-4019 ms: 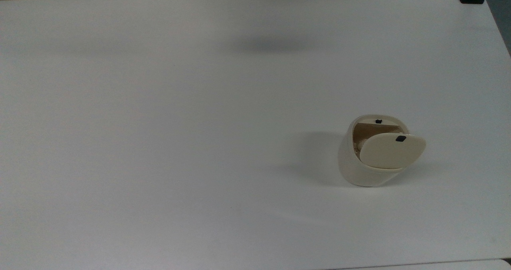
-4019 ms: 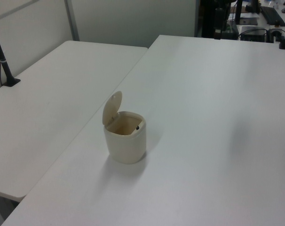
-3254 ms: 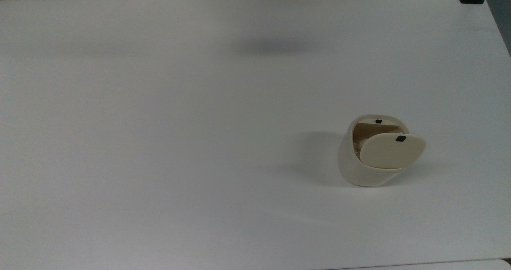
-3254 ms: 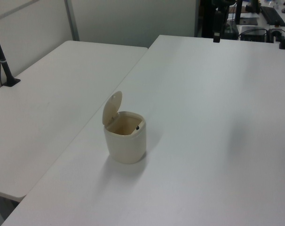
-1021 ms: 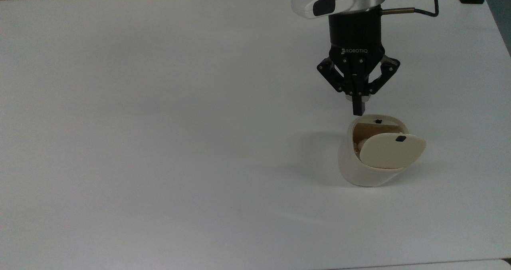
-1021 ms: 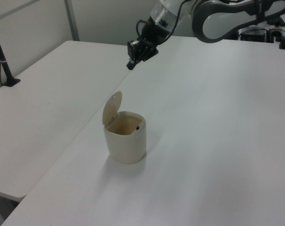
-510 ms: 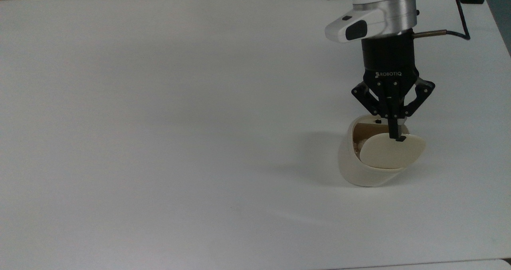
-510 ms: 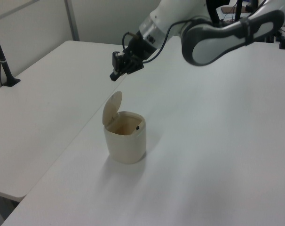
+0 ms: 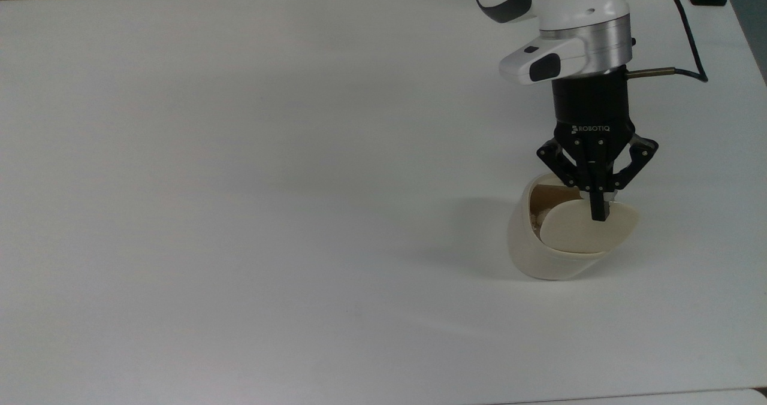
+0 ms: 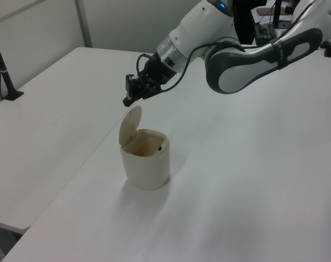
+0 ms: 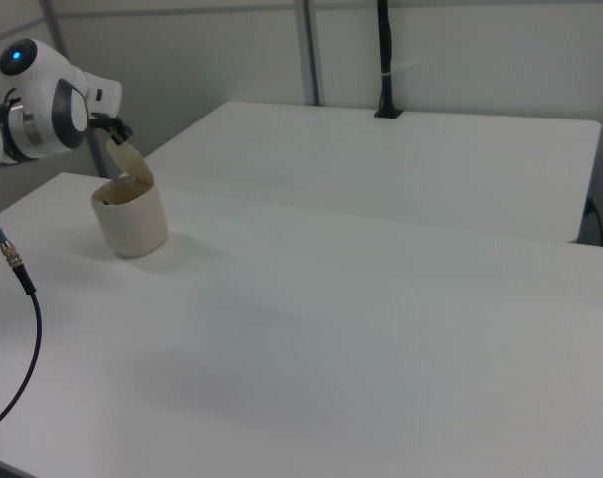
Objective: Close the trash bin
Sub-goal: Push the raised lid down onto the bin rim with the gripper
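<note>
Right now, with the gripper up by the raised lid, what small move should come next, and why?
Probably ease the gripper down against the lid to tip it toward the rim. The trash bin stands open, lid upright, and the shut fingertips sit just above the lid's top edge.

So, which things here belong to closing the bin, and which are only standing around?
For the job:
- bin, open
- its lid, tilted up
- gripper, fingers shut, just above the lid

Not part of it:
- table under the bin
- second table beside it
- black post at the far edge
</note>
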`<action>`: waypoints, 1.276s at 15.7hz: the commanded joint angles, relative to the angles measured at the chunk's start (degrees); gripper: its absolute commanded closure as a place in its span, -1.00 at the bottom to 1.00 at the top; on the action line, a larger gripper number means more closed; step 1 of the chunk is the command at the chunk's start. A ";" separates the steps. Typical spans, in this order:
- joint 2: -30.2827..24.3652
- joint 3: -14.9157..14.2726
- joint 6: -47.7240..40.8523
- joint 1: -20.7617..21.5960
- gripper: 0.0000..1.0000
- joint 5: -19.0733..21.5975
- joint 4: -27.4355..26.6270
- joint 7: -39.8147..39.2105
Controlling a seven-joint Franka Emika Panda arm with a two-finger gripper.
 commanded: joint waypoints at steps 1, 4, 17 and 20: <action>0.16 -1.17 0.42 1.67 1.00 -2.34 -0.26 2.16; -1.07 -0.82 0.24 1.76 1.00 -3.75 -1.49 2.25; -5.29 -0.20 -1.08 2.02 1.00 -5.42 -7.20 1.98; -6.00 -0.20 -2.39 2.02 1.00 -5.42 -9.12 1.63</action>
